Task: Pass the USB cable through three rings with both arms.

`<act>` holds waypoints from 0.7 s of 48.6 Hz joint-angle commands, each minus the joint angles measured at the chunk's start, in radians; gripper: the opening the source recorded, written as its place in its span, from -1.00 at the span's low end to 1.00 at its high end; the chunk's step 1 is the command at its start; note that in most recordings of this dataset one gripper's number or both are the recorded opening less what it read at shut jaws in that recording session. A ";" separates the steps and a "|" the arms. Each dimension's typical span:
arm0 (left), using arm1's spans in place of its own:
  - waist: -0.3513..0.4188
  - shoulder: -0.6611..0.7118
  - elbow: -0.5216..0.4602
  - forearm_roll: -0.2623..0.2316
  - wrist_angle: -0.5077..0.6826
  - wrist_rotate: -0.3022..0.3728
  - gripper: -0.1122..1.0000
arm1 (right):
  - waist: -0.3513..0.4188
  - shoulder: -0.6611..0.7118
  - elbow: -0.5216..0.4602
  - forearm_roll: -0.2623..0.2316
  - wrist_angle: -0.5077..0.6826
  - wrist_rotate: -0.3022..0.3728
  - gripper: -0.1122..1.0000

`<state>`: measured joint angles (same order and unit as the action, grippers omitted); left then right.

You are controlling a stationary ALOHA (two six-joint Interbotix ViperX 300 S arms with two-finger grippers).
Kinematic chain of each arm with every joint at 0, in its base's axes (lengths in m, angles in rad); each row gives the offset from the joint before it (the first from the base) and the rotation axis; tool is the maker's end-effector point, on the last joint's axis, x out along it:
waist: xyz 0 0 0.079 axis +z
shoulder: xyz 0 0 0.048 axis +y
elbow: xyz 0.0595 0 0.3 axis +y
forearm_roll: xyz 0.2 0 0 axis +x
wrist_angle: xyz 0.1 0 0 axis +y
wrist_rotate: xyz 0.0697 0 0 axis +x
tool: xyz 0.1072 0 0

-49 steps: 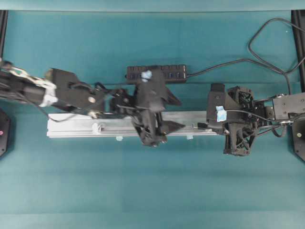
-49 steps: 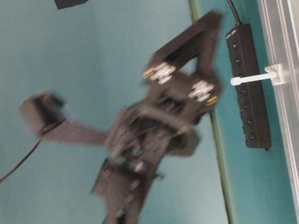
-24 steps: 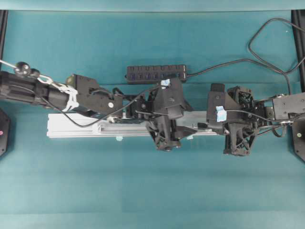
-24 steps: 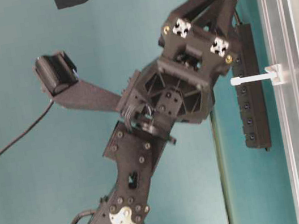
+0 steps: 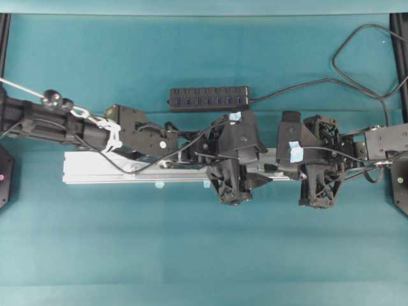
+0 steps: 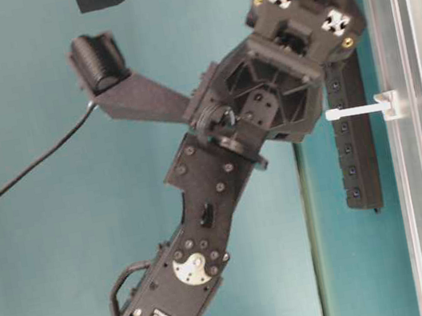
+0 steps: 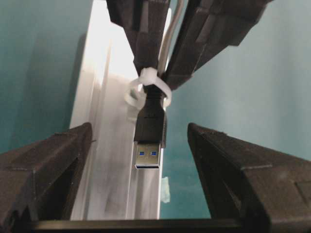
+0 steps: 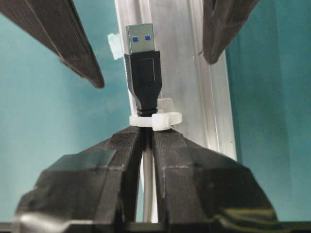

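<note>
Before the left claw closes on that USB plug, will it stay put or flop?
Probably stays put: the USB plug juts straight through a ring, with the right claw shut just behind it. The bare metal tip may be slippery; the moulded black body looks the safer grip.

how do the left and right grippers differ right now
The left gripper stands wide open and holds nothing; the right gripper is shut on the USB cable just behind a white ring. The plug points toward the left gripper and away from the right. Both are black and face each other over the rail.
</note>
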<state>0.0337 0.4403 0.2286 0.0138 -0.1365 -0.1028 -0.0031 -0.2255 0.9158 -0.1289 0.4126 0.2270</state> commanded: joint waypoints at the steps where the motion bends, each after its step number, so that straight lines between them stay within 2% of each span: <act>1: -0.002 -0.003 -0.018 0.003 -0.005 0.000 0.74 | 0.000 -0.009 -0.006 -0.003 -0.009 0.008 -0.90; 24: 0.000 0.006 -0.018 0.002 0.000 -0.002 0.71 | 0.000 -0.008 -0.006 -0.003 -0.018 0.009 -0.90; 30: 0.000 0.006 -0.018 0.002 -0.002 -0.002 0.60 | -0.002 -0.008 -0.006 -0.003 -0.020 0.008 -0.90; 34: -0.002 0.006 -0.018 0.002 -0.002 0.000 0.35 | 0.000 -0.008 -0.006 -0.003 -0.018 0.009 -0.90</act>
<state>0.0337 0.4525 0.2255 0.0138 -0.1335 -0.1028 -0.0031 -0.2255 0.9158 -0.1289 0.4019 0.2270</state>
